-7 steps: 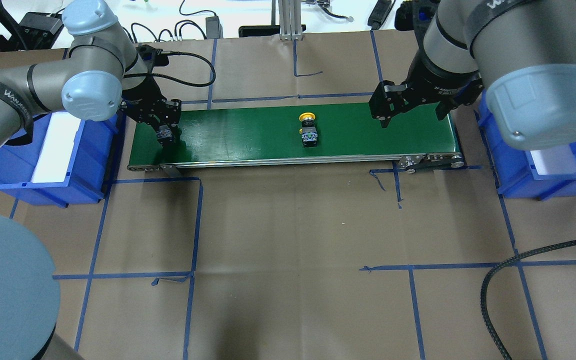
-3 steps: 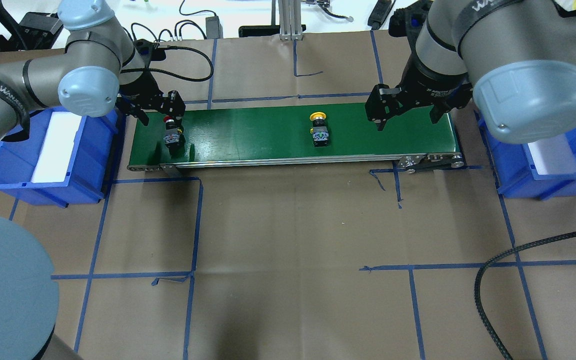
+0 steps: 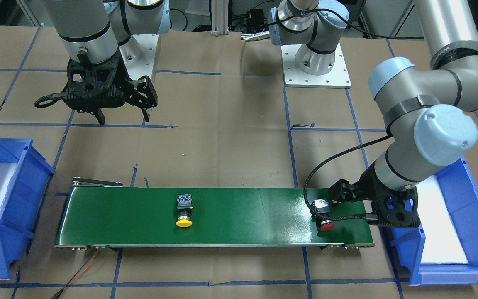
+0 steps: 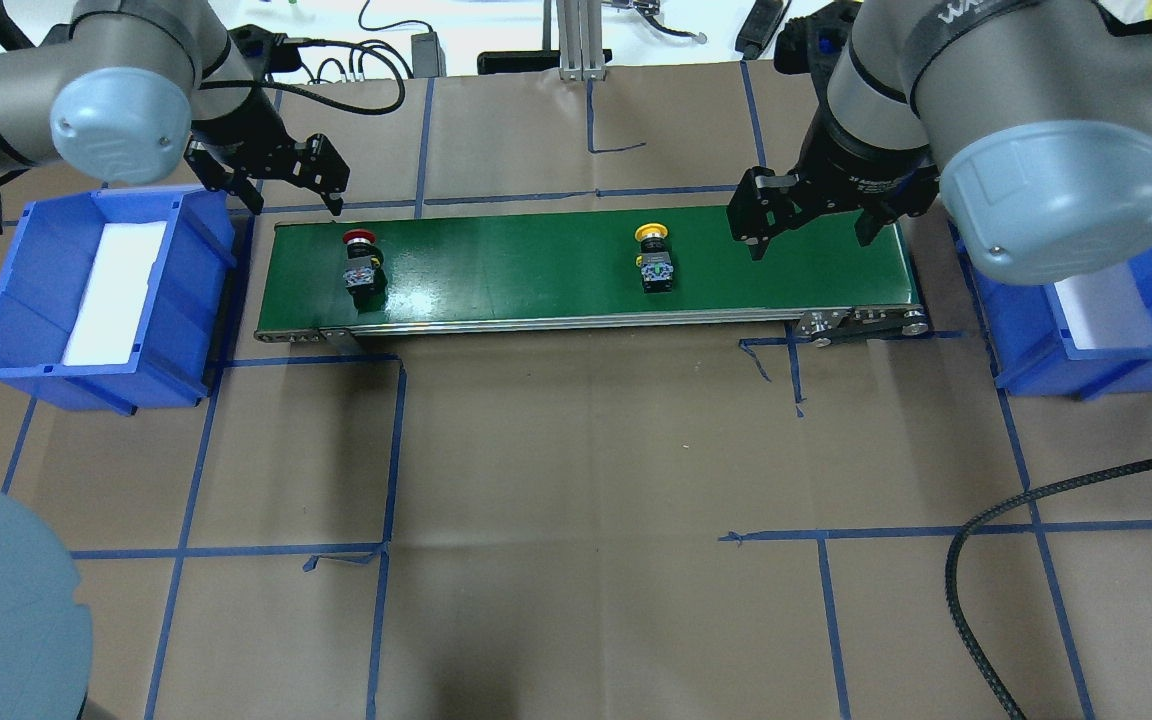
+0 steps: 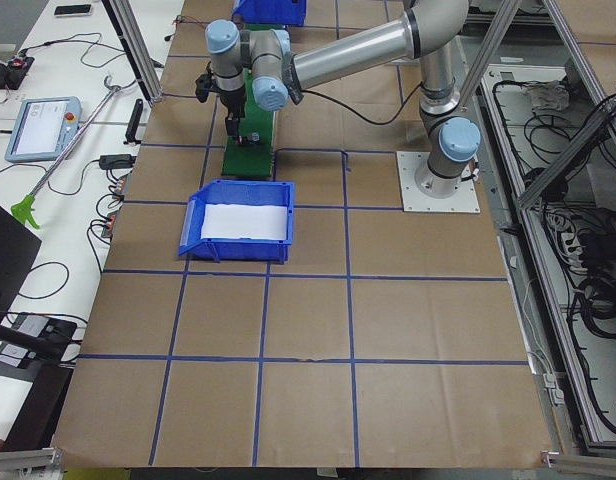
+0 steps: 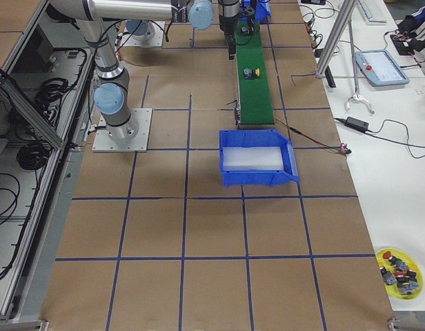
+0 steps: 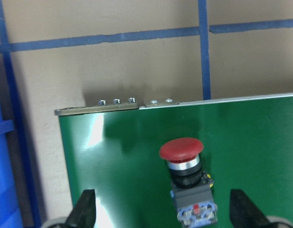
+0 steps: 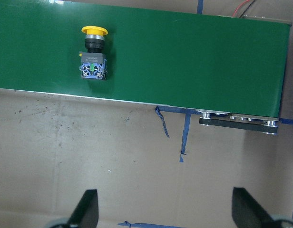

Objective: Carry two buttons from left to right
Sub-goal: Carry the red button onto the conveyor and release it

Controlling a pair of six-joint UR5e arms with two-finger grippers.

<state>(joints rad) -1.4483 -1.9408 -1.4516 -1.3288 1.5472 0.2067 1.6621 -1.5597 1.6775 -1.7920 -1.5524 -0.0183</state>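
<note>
A paper-covered bench (image 4: 586,480) seen from above. At far left sits a blue bin (image 4: 101,203) with a white liner. Just beside it the left gripper (image 4: 294,198) hovers above the left end of the green conveyor belt (image 4: 516,270), fingers spread and empty. The red button (image 4: 361,262) lies on its side at the belt's left end. The yellow button (image 4: 654,260) lies on its side right of the belt's middle. Near it the right gripper (image 4: 811,235) hangs above the table, short of the belt's near edge, fingers spread and empty. A second blue bin (image 4: 1036,370) stands at far right. Likely risk: an off-centre or mistimed pinch could nudge the yellow button's round cap and roll it off the belt.
</note>
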